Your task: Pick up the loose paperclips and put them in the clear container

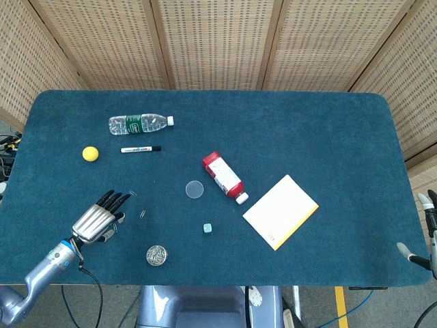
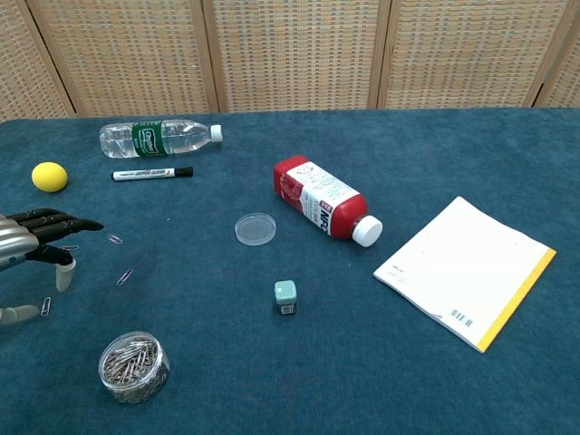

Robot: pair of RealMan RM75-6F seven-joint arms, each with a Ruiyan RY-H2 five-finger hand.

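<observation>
Spreading across both views, the blue worktop (image 1: 307, 130) carries everything, and the left hand (image 1: 97, 217) hangs low over its near-left part with fingers apart and nothing in them that I can make out. The right hand (image 1: 425, 232) shows only at the far right edge of the head view; whether it is wide or closed I cannot tell, and it is well apart from the work, so the left is the nearer hand by far. The clear container (image 2: 133, 365), already holding a heap of clips, stands toward the robot from that hand. Four loose paperclips lie around the fingertips: one right by them, one (image 2: 115, 239) just beyond them, one (image 2: 125, 276) a little further right with its long axis running diagonally, and one (image 2: 46, 306) beside the thumb.
</observation>
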